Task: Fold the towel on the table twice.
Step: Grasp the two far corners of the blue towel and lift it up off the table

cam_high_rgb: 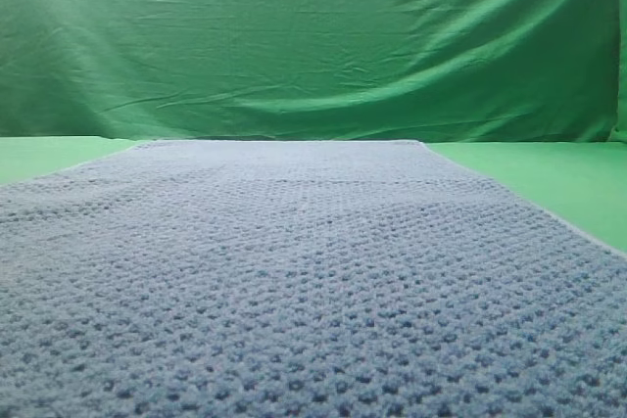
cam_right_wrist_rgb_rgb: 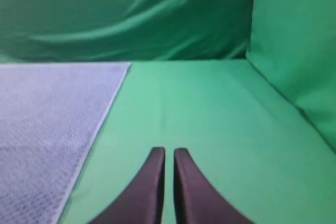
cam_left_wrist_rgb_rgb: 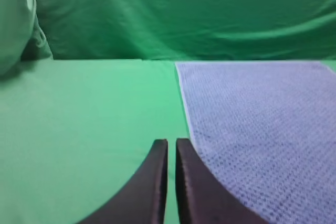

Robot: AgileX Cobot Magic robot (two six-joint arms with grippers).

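The blue-grey waffle towel (cam_high_rgb: pixel 294 281) lies spread flat on the green table (cam_high_rgb: pixel 549 178) and fills most of the exterior high view. No gripper shows in that view. In the left wrist view my left gripper (cam_left_wrist_rgb_rgb: pixel 171 142) is shut and empty, its dark fingers over bare table just left of the towel's (cam_left_wrist_rgb_rgb: pixel 262 135) pale left edge. In the right wrist view my right gripper (cam_right_wrist_rgb_rgb: pixel 169 151) is shut and empty over bare table, to the right of the towel's (cam_right_wrist_rgb_rgb: pixel 47 124) right edge.
A wrinkled green cloth backdrop (cam_high_rgb: pixel 313 36) hangs behind the table and wraps round its left side (cam_left_wrist_rgb_rgb: pixel 16 19) and right side (cam_right_wrist_rgb_rgb: pixel 294 51). Bare green table (cam_left_wrist_rgb_rgb: pixel 79 129) lies on each side of the towel.
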